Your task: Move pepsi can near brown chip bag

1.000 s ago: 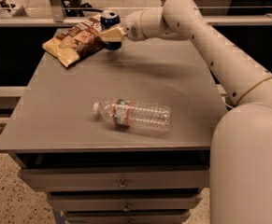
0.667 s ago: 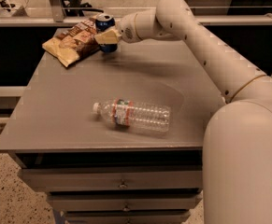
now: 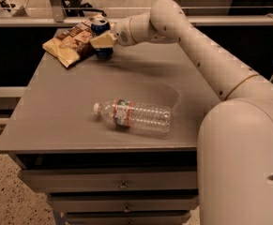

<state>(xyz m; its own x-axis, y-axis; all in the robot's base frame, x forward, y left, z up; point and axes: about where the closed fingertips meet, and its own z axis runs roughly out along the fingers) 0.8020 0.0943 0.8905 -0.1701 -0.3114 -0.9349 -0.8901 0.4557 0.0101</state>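
Observation:
The pepsi can (image 3: 100, 28), dark blue with a silver top, stands upright at the far left of the grey table (image 3: 70, 107), touching or just beside the right edge of the brown chip bag (image 3: 70, 43). The bag lies flat, tan at the edges and dark brown in the middle. My gripper (image 3: 103, 40) reaches in from the right and is opening around the can, one cream finger (image 3: 104, 40) across its front. The can's lower part shows below the finger.
A clear plastic water bottle (image 3: 135, 116) lies on its side in the middle of the table, cap to the left. My arm (image 3: 206, 55) spans the table's right side. Drawers (image 3: 122, 185) sit under the front edge. A rail (image 3: 33, 8) runs behind.
The gripper and the pepsi can have shifted a little left, closer to the chip bag. The bottle and the bag have not moved.

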